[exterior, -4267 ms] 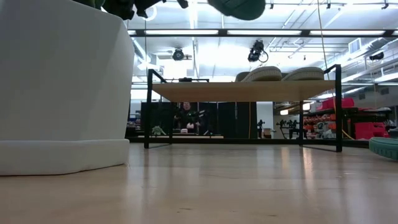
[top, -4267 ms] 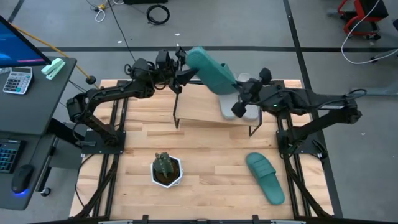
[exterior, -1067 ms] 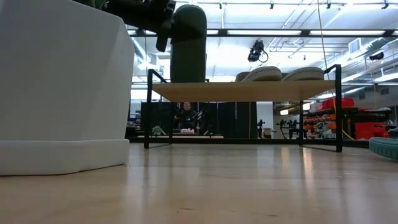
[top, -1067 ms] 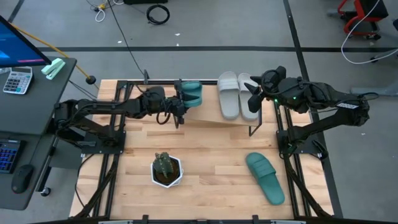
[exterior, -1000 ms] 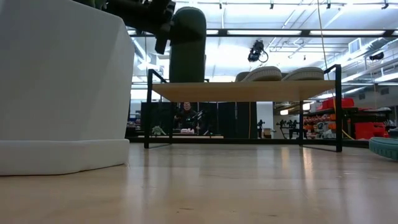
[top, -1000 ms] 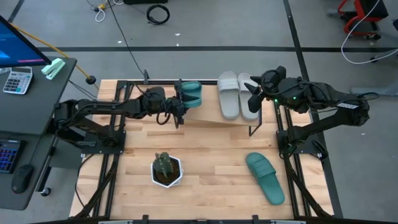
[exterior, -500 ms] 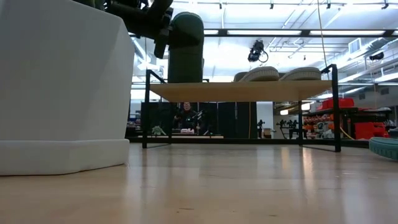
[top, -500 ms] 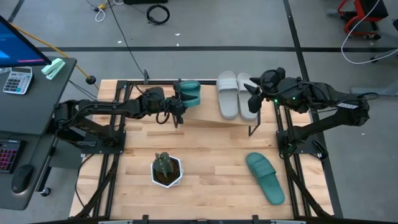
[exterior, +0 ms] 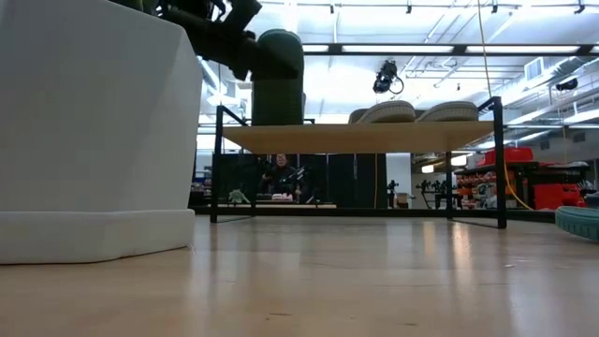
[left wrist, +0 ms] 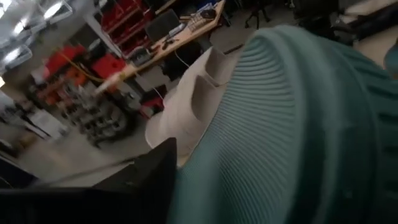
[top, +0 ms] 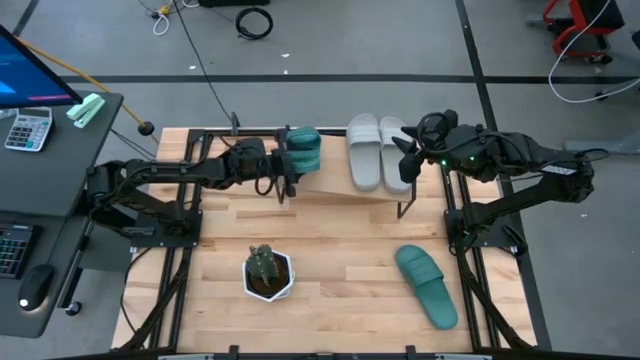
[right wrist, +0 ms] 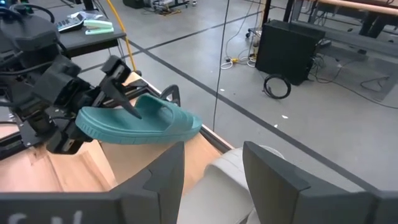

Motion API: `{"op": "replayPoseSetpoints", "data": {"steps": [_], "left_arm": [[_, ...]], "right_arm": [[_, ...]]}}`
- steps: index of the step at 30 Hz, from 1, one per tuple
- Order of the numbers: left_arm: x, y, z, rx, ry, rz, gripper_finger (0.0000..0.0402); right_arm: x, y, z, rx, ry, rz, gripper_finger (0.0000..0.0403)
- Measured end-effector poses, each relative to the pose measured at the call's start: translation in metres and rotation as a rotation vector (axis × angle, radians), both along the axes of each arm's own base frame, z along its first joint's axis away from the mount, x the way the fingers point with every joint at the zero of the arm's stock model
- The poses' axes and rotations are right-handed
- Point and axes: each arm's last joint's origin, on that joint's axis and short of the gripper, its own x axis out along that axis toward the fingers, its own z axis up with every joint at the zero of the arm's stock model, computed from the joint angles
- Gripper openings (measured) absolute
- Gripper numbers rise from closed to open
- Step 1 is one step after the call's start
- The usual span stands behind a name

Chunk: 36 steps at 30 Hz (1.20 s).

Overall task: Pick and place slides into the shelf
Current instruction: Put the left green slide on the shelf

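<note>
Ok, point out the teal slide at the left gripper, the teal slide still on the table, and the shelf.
teal slide at the left gripper [top: 304, 150], high view, on its strap.
teal slide on the table [top: 428, 286], high view, mid-sole.
shelf [exterior: 374, 138], low view, front edge of the plank.

- Two slides [top: 378, 152] lie side by side on the shelf's [top: 335, 186] right end.
- A third slide [top: 303, 151] sits at its left end.
- A fourth slide [top: 427, 285] lies near-right on the table [top: 340, 300], a potted plant [top: 267, 272] near-left.

Matt ribbed foam-like teal slide [left wrist: 292, 124], pale wooden shelf [exterior: 356, 138] top on thin black, seemingly metal legs, glossy wooden tabletop [exterior: 309, 281]
</note>
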Motion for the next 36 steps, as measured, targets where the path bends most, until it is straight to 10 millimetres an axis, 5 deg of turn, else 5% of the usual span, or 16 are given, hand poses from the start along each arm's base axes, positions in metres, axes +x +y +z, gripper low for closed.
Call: {"op": "replayPoseSetpoints", "data": {"steps": [21, 26, 36], "left_arm": [[-0.0009, -0.0051, -0.0069, -0.628, -0.07, -0.116, 0.0255], [-0.0019, -0.0025, -0.0077, -0.608, -0.057, -0.114, 0.0266], [-0.0015, -0.0037, -0.0085, -0.26, 0.03, -0.156, 0.032]], "right_arm": [[0.0006, 0.0015, -0.0016, 0.029, 0.014, 0.057, 0.0168], [0.0007, 0.0017, -0.0016, 0.031, 0.015, 0.065, 0.0168], [0.0002, 0.002, -0.003, 0.049, 0.022, 0.071, 0.0168]]}}
